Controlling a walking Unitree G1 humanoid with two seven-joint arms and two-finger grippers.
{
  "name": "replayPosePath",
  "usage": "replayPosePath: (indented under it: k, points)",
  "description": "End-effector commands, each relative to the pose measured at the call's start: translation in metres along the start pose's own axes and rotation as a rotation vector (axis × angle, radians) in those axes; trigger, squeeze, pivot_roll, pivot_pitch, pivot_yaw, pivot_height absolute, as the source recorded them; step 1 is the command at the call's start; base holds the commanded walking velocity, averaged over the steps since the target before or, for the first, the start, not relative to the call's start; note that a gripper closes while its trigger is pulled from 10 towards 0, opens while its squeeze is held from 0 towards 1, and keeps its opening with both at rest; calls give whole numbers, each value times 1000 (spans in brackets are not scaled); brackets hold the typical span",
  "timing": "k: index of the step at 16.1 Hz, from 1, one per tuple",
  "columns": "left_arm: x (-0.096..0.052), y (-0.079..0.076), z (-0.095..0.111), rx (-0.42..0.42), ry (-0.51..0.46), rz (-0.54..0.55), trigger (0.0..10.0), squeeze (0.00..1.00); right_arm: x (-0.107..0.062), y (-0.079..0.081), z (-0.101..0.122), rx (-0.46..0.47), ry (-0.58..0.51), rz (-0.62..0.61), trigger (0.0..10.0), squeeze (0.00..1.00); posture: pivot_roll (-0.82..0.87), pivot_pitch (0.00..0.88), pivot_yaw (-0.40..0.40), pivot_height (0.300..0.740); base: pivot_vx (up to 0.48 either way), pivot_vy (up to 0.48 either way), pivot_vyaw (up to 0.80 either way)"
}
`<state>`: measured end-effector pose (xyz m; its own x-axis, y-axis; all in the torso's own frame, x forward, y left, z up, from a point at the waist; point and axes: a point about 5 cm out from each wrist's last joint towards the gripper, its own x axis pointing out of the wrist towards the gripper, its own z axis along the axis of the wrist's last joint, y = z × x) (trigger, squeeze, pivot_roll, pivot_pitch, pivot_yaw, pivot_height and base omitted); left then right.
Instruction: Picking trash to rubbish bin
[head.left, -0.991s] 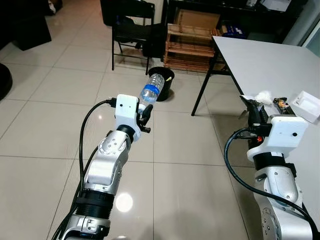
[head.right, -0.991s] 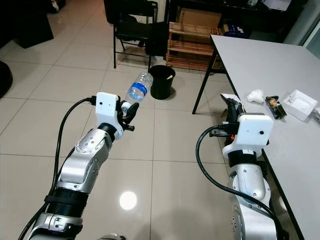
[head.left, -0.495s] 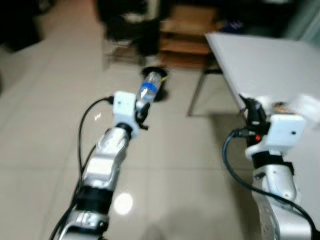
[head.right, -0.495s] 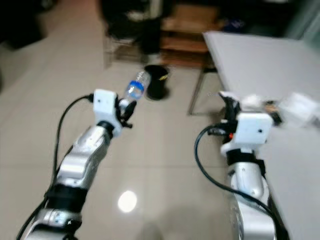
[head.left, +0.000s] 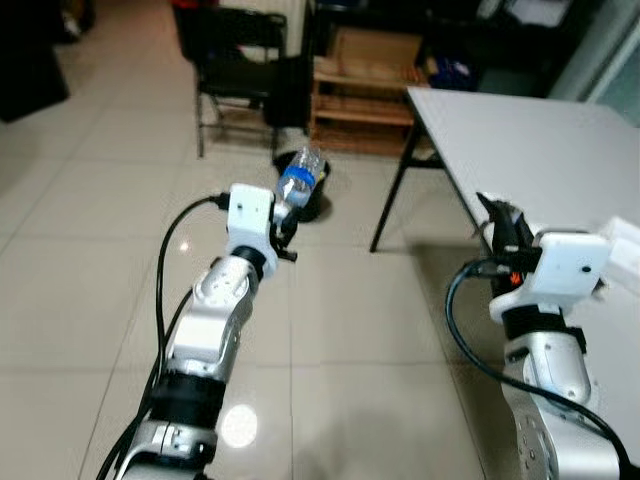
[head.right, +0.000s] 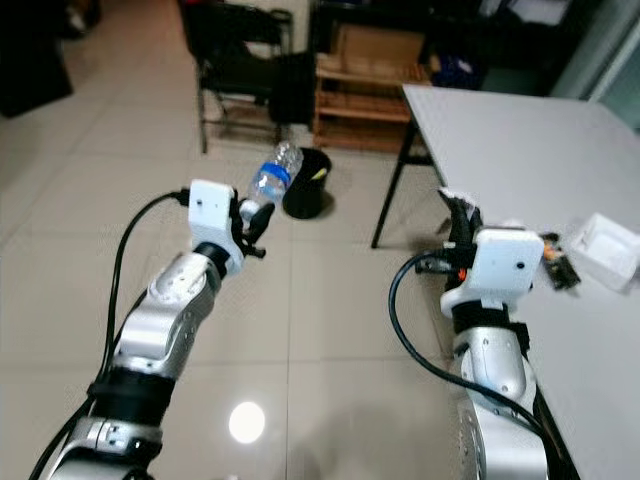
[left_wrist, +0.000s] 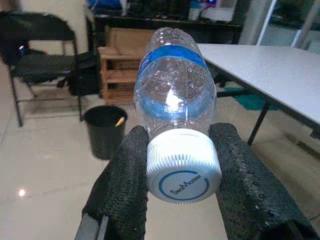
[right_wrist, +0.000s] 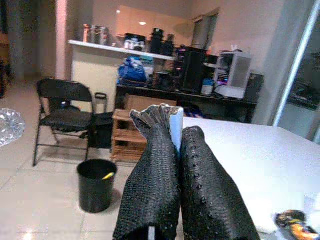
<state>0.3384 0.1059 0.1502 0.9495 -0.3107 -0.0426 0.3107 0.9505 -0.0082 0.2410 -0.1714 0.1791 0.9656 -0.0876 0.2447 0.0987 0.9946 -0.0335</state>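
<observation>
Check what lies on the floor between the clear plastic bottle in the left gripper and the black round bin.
Only bare beige floor tiles separate the clear plastic bottle in the left gripper from the black round bin, per the left wrist view.

Bottle (left_wrist: 176, 95): clear plastic, blue label band, white ribbed cap with a blue ring. Rubbish bin (left_wrist: 105, 131): black — a yellow scrap inside. Gripper fingers (right_wrist: 160, 185): black, dotted texture. Table (head.left: 520, 135): white top, black legs. Floor tiles (head.left: 90, 260) — beige.
</observation>
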Motion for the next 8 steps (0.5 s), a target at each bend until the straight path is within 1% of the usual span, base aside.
replayPosePath:
  k: [1,2,4,5,6,8]
  points:
    - [2,-10,2,3,-4,-34,10000,0,-1,-6,-2,-20,13,-17,10000,0,193,68,-79,740,461,0,0]
    - [3,-10,1,4,-2,-34,10000,0,-1,-5,-5,-44,29,-3,10000,0,193,68,-79,740,465,0,0]
    - [1,-8,-4,6,6,-30,10000,0,-1,-2,-11,-30,61,17,10000,0,196,66,-81,740,465,0,409]
    - [-1,-7,-9,5,21,-23,10000,0,-4,-1,-18,-18,91,20,10000,0,196,65,-85,740,465,0,0]
    - [-1,-7,-10,4,25,-22,10000,0,-5,-1,-20,-16,98,20,10000,0,196,65,-85,740,465,0,0]
    - [-4,-6,-16,11,37,-19,10000,0,-16,-3,-40,-14,166,21,10000,0,198,65,-86,740,463,0,0]
